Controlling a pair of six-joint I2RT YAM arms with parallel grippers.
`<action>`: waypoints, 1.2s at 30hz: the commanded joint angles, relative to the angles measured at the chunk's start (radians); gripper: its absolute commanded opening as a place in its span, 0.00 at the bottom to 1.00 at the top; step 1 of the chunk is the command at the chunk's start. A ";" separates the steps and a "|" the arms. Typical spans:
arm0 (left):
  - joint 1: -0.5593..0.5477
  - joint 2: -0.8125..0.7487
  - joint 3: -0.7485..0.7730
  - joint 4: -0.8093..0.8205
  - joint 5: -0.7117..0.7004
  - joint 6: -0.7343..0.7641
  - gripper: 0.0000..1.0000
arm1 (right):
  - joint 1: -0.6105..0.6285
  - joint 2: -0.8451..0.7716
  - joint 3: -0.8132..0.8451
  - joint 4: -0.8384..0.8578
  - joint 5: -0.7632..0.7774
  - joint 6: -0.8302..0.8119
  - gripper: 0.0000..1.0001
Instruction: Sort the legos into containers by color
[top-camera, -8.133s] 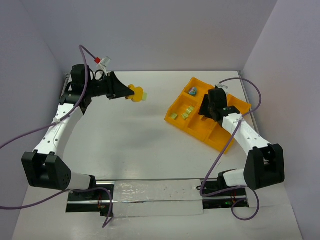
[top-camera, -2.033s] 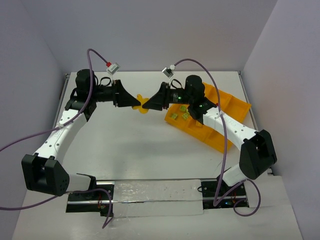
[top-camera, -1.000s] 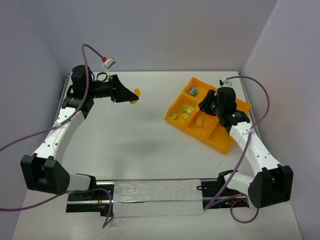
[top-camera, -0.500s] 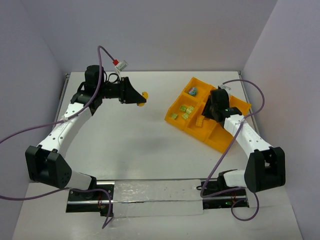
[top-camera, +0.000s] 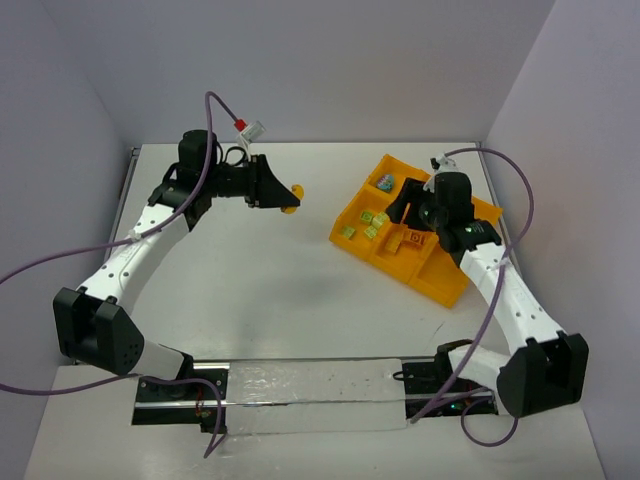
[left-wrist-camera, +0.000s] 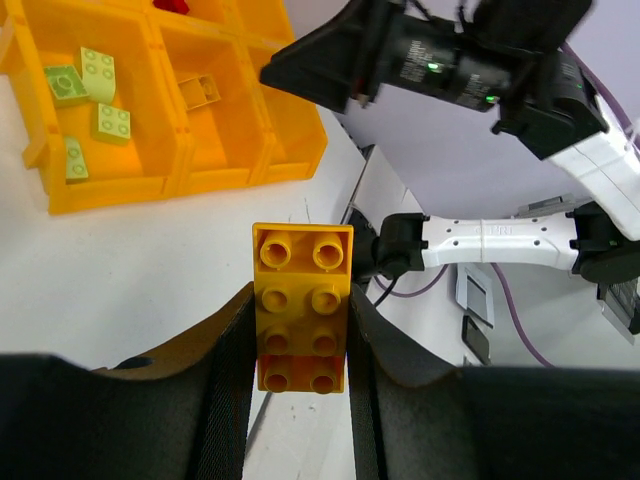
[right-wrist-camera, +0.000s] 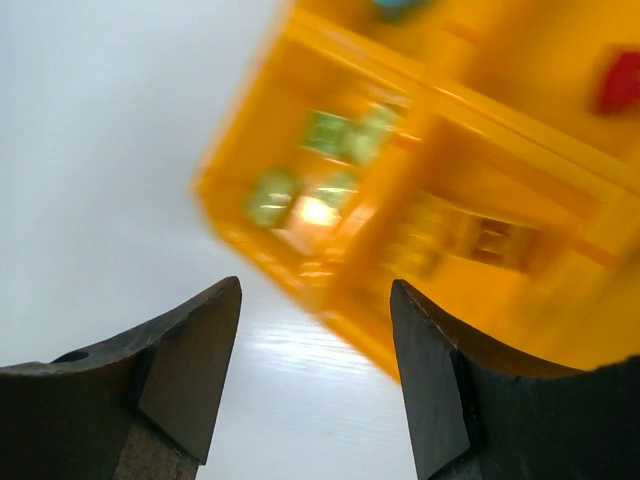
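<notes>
My left gripper (top-camera: 283, 194) (left-wrist-camera: 300, 296) hangs over the middle of the table, shut on a yellow lego stack (top-camera: 291, 197) (left-wrist-camera: 302, 305) that sticks out past its fingers. The orange-yellow tray of containers (top-camera: 447, 283) (left-wrist-camera: 110, 190) (right-wrist-camera: 260, 235) lies at the right. One compartment holds several light green legos (top-camera: 368, 222) (left-wrist-camera: 98, 95) (right-wrist-camera: 325, 150). A yellow brick (top-camera: 415, 238) (left-wrist-camera: 199, 90) (right-wrist-camera: 482, 240) lies in the compartment beside it, and a teal one (top-camera: 385, 182) sits at the far corner. A red piece (right-wrist-camera: 620, 80) shows in another compartment. My right gripper (top-camera: 410, 210) (right-wrist-camera: 315, 290) hovers open and empty above the tray.
A red cable connector (top-camera: 247, 127) rides on the purple cable above the left wrist. The right arm (left-wrist-camera: 460, 70) fills the top right of the left wrist view. Grey walls close the table at the back and sides. The right wrist view is motion-blurred.
The left arm has swung rightward toward the tray, still carrying the yellow stack. The right gripper has risen and its wrist has shifted a little over the tray.
</notes>
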 joint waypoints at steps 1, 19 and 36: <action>-0.006 0.004 -0.005 0.125 0.067 -0.047 0.00 | 0.049 -0.103 0.085 0.174 -0.498 -0.008 0.68; -0.038 -0.037 -0.062 0.266 0.169 -0.109 0.00 | 0.254 0.124 0.316 0.493 -0.848 0.175 0.73; -0.040 -0.054 -0.051 0.242 0.171 -0.082 0.00 | 0.307 0.241 0.318 0.652 -0.966 0.276 0.58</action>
